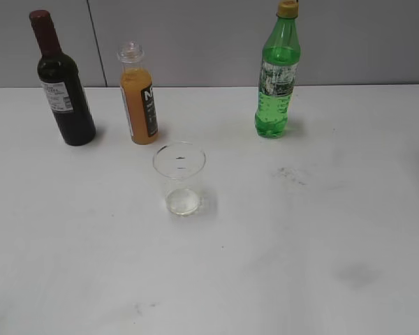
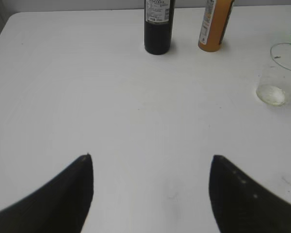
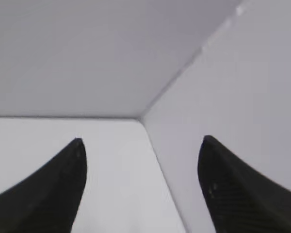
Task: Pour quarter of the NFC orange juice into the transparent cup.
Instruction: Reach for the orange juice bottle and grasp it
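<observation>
Exterior view green soda bottle [image 1: 277, 84], wrist views only: both fingers [image 2: 82, 194] [image 3: 72, 189] spread wide, empty

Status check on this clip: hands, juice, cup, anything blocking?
Left hand open, empty, well above the table. Right hand open, empty, facing the wall. Orange juice uncapped, upright, untouched; cup in front, nearly empty. Nothing in the way.

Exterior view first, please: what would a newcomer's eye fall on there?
Three bottles stand along the back of the white table: a dark wine bottle at left, the uncapped NFC orange juice beside it, and a bright green soda bottle to the right. The transparent cup stands alone in front of the juice.
</observation>
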